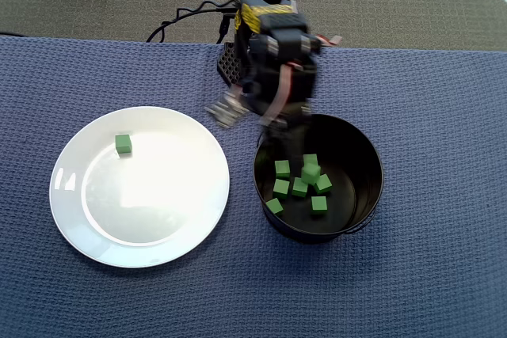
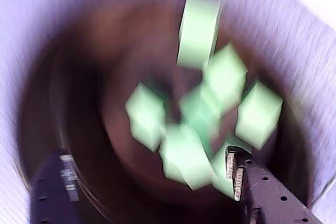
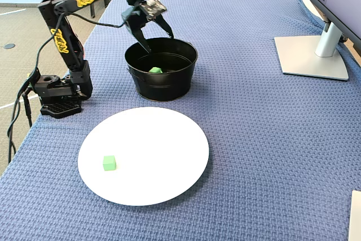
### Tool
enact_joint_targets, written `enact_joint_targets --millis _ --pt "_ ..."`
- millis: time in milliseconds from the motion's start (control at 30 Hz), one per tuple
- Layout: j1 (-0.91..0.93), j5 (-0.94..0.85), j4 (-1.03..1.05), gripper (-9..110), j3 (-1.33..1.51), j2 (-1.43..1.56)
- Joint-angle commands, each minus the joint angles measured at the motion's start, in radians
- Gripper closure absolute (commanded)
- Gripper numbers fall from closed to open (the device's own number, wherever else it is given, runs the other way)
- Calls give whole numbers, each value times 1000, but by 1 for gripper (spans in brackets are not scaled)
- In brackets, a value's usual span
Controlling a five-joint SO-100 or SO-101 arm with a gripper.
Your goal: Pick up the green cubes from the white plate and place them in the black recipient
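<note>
Nearly all the work looks done. One green cube (image 1: 123, 143) sits alone on the white plate (image 1: 79, 231), near the rim on the upper left side in the overhead view; the fixed view shows the same cube (image 3: 109, 162) at the plate's (image 3: 169, 167) lower left. The other cubes (image 1: 301, 184) lie in a loose heap on the floor of the black pot (image 1: 360, 148). I count about eight there from above, though the arm covers part of the pot's near wall and the wrist view is badly blurred, so the count may be off by one.

The gripper (image 3: 152, 34) hangs over the pot's rim with its fingers apart and nothing between them, as the fixed view shows plainly. In the wrist view the two dark fingertips (image 2: 236, 174) frame the heap of pale green cubes (image 2: 184, 129) below, one of which seems caught in mid-fall near the bottom middle. What is left, by my judgement, is a single trip back to the plate for the last cube.

As for materials, the cubes are small, matte and sharp-edged, probably light foam or wood. The plate is broad, round and glossy, with a wide shallow rim that catches the light. The pot is round with tall straight walls, dark and shiny inside, its thin wire handle hanging down at the side. All rest on a blue cloth (image 1: 444, 275) with a waffle weave.
</note>
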Motion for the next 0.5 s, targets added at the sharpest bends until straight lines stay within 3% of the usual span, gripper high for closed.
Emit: enact_joint_targets --millis 0,67,200,300,467 --pt "249 -232 31 75 -95 49" --pt "388 -364 -11 74 -51 44" --pt "620 -390 -229 78 80 -21" --pt "719 -408 -446 78 245 -74" --pt "818 -508 -520 71 290 -212"
